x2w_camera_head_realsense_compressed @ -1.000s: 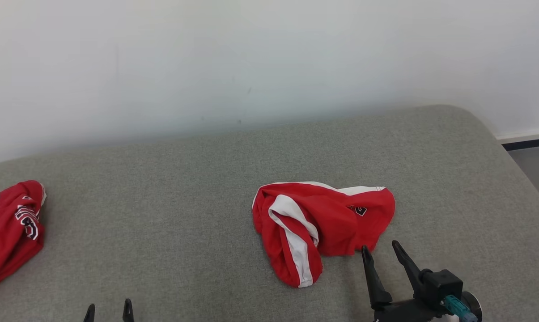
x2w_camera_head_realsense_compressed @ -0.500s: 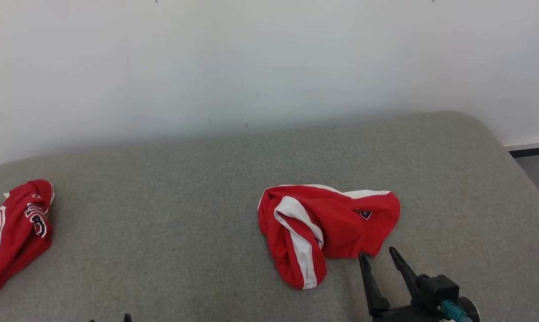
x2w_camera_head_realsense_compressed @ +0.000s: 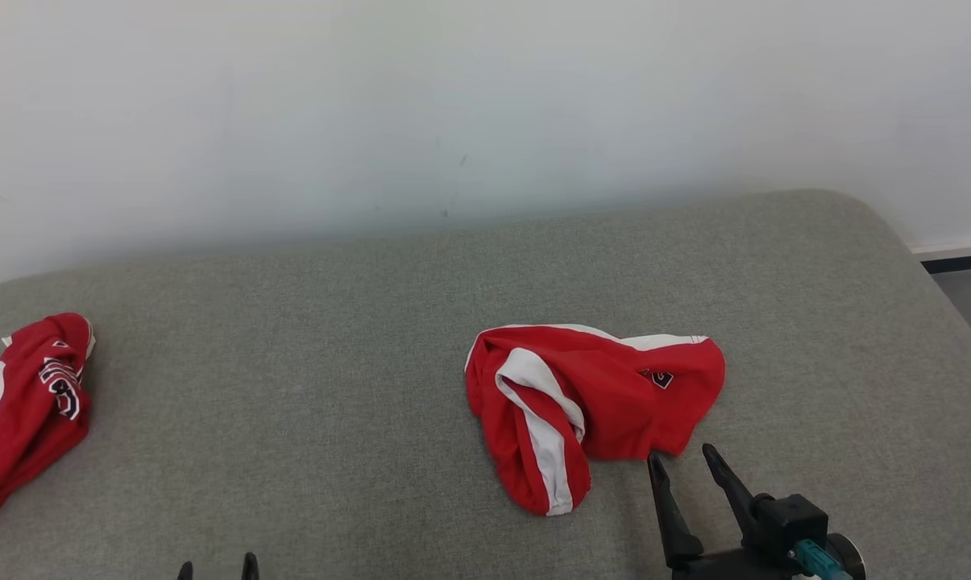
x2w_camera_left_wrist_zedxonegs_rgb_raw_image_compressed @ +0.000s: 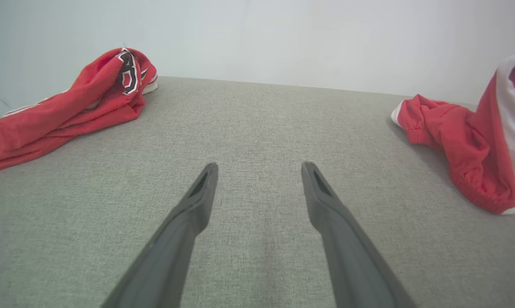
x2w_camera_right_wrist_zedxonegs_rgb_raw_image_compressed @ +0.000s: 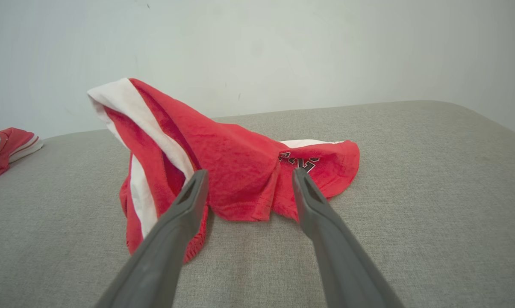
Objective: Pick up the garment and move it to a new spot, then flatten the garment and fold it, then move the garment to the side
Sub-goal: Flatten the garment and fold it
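A crumpled red garment with white stripes (x2w_camera_head_realsense_compressed: pixel 590 399) lies on the grey cushion (x2w_camera_head_realsense_compressed: pixel 332 346), right of centre. In the right wrist view the garment (x2w_camera_right_wrist_zedxonegs_rgb_raw_image_compressed: pixel 236 167) bunches up just beyond my open right gripper (x2w_camera_right_wrist_zedxonegs_rgb_raw_image_compressed: pixel 248 177), its near hem lying between the fingertips' line. From the head view my right gripper (x2w_camera_head_realsense_compressed: pixel 682 459) stands open at the garment's near right edge, apart from it. My left gripper (x2w_camera_head_realsense_compressed: pixel 215 564) peeks in at the bottom edge; in its wrist view my left gripper (x2w_camera_left_wrist_zedxonegs_rgb_raw_image_compressed: pixel 259 169) is open over bare fabric, the garment (x2w_camera_left_wrist_zedxonegs_rgb_raw_image_compressed: pixel 466 141) off to its right.
A second red garment with dark lettering (x2w_camera_head_realsense_compressed: pixel 26 403) lies heaped at the cushion's left end, also visible as a red heap (x2w_camera_left_wrist_zedxonegs_rgb_raw_image_compressed: pixel 69 107) in the left wrist view. A white wall (x2w_camera_head_realsense_compressed: pixel 453 105) backs the cushion. The cushion's rounded right edge (x2w_camera_head_realsense_compressed: pixel 920 266) drops to a grey floor.
The head camera has shifted slightly, moving the whole picture. My left gripper's tips show a little further right at the bottom edge. The garment lies as before; both grippers stay open.
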### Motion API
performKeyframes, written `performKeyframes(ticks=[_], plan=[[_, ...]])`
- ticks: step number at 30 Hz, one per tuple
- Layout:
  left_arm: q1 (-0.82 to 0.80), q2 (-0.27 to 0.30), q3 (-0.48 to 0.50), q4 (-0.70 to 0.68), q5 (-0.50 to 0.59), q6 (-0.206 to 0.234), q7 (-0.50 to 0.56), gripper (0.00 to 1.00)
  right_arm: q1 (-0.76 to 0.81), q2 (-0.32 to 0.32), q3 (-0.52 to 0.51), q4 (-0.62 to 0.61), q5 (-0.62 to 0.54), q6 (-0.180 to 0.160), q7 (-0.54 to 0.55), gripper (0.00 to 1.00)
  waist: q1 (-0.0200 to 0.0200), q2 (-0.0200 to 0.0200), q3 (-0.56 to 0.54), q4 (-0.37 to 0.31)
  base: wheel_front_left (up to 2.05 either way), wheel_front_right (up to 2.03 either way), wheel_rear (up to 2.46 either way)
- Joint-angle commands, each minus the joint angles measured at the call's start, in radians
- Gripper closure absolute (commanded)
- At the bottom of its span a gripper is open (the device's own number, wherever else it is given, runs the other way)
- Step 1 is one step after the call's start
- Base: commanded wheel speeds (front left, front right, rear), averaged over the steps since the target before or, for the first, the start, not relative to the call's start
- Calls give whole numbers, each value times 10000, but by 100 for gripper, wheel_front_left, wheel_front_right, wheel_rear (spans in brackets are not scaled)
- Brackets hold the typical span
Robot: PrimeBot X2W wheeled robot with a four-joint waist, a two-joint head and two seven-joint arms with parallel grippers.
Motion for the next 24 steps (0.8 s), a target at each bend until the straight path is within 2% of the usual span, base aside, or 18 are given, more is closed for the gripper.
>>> performKeyframes(ticks=[1,13,17,20,24], plan=[[-109,-17,-80,17,-46,-15,-34,0,-22,18,-15,-34,-58,-25,0,0,0,0,121,-33,0,0,0],[-1644,-3,-3029,725,-579,-325,-34,0,-525,-223,-131,-273,-138,-25,-2,0,0,0,1509,-593,0,0,0],[-2370,-15,-4262,1147,-1260,-383,-34,0,-764,-358,-220,-357,-137,-25,0,0,0,0,2019,-960,0,0,0],[-2905,-5,-5691,1451,-1862,-367,-34,0,-897,-422,-307,-407,-137,-25,-2,0,0,0,2276,-1234,0,0,0],[-3382,18,-6362,1888,-2238,-364,-34,0,-1038,-380,-316,-475,-130,-25,-2,0,0,0,2534,-1562,0,0,0]])
